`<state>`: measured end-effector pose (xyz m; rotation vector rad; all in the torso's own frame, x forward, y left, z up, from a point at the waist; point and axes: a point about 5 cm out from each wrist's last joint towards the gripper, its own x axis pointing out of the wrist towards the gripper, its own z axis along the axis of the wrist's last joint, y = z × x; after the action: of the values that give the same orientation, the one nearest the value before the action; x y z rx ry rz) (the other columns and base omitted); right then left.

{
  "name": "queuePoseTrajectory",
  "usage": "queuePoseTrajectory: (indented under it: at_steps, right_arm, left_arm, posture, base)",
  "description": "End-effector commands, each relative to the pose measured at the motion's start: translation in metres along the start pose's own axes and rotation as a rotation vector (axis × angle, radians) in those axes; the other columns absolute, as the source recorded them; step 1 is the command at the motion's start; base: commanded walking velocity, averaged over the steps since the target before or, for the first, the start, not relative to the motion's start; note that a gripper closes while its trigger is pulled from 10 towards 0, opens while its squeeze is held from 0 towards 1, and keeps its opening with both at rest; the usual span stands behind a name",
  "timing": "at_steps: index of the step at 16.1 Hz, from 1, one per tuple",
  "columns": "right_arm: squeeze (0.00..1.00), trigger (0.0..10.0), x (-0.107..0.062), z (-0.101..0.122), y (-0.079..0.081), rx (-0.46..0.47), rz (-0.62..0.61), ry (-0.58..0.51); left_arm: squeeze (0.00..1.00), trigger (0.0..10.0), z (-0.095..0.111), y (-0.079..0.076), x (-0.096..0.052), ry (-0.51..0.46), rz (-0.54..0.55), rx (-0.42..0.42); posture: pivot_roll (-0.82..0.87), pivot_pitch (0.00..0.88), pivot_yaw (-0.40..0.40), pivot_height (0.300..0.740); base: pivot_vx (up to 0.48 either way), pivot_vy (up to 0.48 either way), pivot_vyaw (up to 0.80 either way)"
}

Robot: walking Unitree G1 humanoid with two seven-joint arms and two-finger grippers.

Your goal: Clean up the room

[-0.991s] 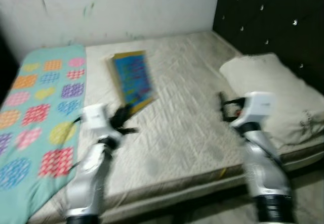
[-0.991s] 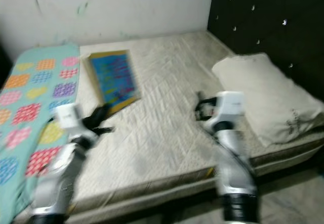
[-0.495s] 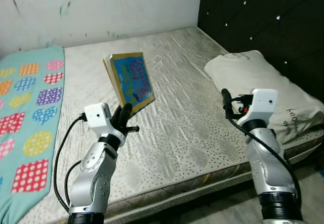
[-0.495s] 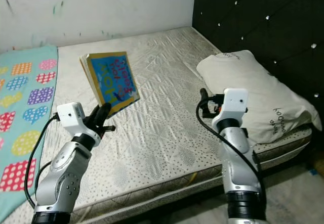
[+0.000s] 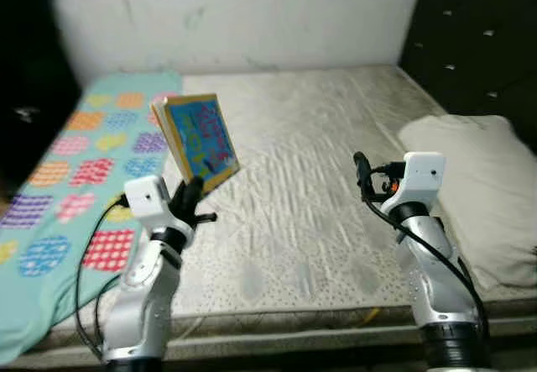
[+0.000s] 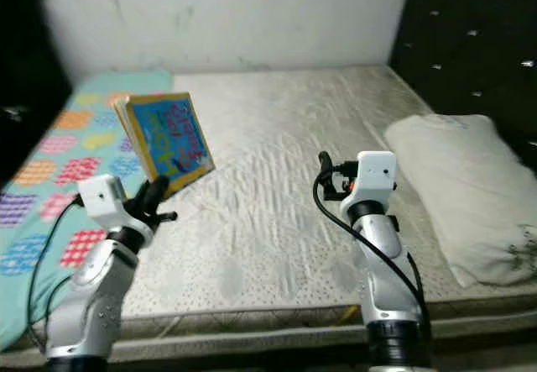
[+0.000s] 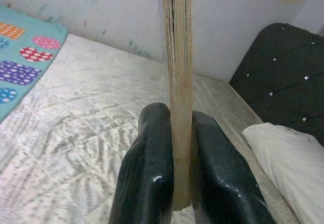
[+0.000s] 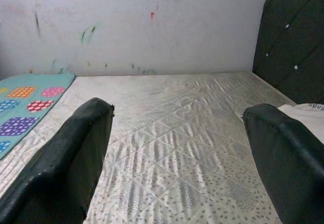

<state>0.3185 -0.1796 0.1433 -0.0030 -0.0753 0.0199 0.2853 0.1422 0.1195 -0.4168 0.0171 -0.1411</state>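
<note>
Book (image 5: 199,137) gripped by the left hand (image 5: 190,201), fingers pinched on its lower edge; left wrist view shows the two black fingers (image 7: 147,173) clamped either side of the page block. Held in the air above the bed, over the mattress's left part near the blanket's inner edge, not touching either. It stands roughly upright, long axis running up from the hand and tilted a bit; blue cover with yellow border faces the robot and to the right, open page edges to the left.

Right hand (image 5: 362,173) raised over the mattress (image 5: 319,137) right of middle, fingers (image 8: 66,158) spread wide, nothing between them.

No containers in view.

Bed: bare grey-white quilted mattress. A teal blanket (image 5: 75,170) with coloured patches covers the left edge strip from near to far. A white pillow (image 5: 487,187) lies along the right edge, against the dark tufted headboard (image 5: 478,44). Far edge of the bed meets a white wall (image 5: 235,11) with small paint marks.
</note>
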Motion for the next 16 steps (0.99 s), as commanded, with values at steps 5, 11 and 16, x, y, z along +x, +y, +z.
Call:
queuePoseTrajectory:
  at_steps: [5,11,16]
  right_arm:
    - [0.0,10.0,0.0014,0.0034,-0.0006,-0.004,0.001,-0.017]
    - [0.0,10.0,0.0009,0.003,-0.0015,-0.011,0.004,-0.018]
    - [0.0,10.0,0.0004,0.0034,-0.0009,-0.024,0.011,-0.023]
  left_arm:
    - [0.0,10.0,0.0089,-0.0084,0.0046,-0.039,-0.04,0.013]
    - [0.0,10.0,0.0086,-0.0093,0.0052,-0.04,-0.041,0.01]
    - [0.0,10.0,0.0083,-0.0117,0.0055,-0.046,-0.044,-0.014]
  posture:
    - [-0.07,0.0,0.029,0.74]
    - [-0.07,0.0,0.026,0.74]
    - [-0.07,0.0,0.027,0.74]
  base:
    - [0.0,-0.27,0.0]
    - [0.0,-0.289,0.0]
    - [0.0,-0.245,0.25]
